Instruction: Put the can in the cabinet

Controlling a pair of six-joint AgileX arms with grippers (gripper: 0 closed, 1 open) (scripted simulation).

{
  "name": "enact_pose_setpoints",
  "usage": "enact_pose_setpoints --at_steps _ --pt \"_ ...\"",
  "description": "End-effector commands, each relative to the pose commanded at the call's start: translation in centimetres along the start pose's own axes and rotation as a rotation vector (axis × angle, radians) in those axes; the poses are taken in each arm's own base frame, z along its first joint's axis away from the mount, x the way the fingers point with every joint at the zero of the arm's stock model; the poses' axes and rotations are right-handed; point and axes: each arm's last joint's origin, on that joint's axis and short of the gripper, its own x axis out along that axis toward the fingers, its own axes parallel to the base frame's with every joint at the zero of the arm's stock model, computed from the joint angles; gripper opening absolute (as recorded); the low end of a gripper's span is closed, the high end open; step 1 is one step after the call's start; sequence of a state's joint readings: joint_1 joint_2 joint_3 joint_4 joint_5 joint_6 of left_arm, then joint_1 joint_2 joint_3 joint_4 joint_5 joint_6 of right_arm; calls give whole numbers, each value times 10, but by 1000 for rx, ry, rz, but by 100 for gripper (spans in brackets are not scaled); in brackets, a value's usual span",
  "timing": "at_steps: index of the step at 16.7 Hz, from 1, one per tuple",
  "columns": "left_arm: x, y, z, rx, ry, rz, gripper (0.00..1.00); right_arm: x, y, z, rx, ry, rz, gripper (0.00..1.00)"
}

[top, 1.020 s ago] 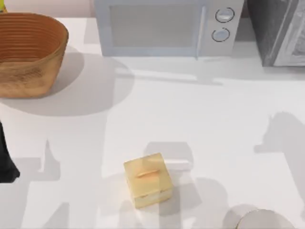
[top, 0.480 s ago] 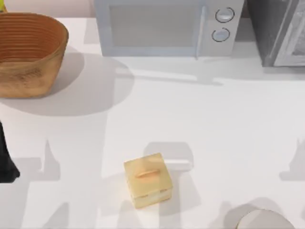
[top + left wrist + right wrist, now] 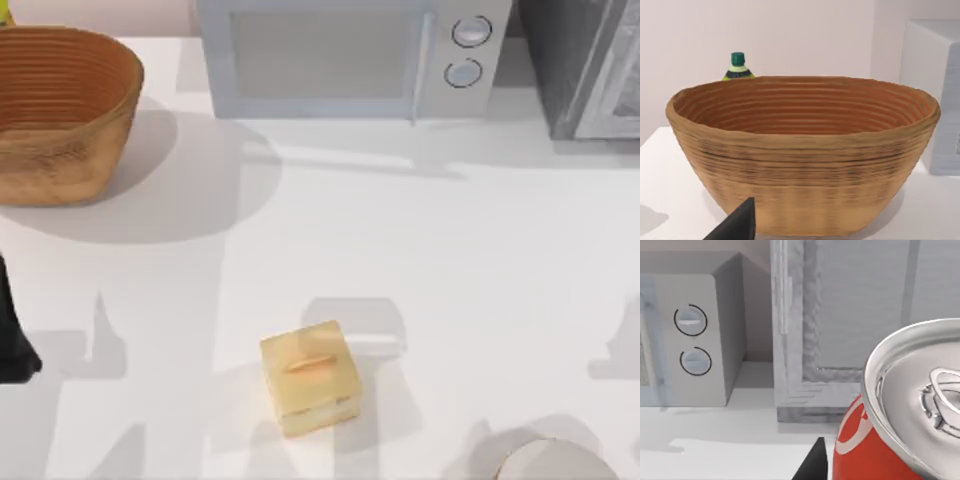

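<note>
Can not yet lifted, cabinet door shut.
The can (image 3: 555, 462) has barely shifted at bottom right; right gripper's hold cannot be told; cabinet (image 3: 585, 65) unopened.

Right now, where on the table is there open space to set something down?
The wide bare stretch between the microwave at the back and the tan box in front. It is tighter on the left by the basket, and at the right front where the can sits.

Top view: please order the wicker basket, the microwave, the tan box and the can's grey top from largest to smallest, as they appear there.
1. microwave, cut off by the top edge
2. wicker basket, cut off at the left
3. tan box
4. can: partly out of frame and possibly nearer the camera, so its rank against the box is unsure.
</note>
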State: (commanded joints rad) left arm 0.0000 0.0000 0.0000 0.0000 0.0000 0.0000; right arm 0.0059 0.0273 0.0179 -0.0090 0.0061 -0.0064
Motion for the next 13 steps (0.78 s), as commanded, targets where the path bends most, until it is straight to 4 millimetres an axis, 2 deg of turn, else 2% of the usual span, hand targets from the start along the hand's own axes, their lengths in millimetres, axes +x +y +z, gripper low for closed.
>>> enact_pose_setpoints --at_steps 3,6,9,13 --pt "0 0 0 0 0 0 100 2 0 11 -23 62 -10 0" --pt "0 0 0 0 0 0 100 8 0 32 -47 134 -27 0" --pt "0 0 0 0 0 0 100 18 1 67 -66 193 -35 0" --pt "0 0 0 0 0 0 100 42 7 129 -77 232 -19 0"
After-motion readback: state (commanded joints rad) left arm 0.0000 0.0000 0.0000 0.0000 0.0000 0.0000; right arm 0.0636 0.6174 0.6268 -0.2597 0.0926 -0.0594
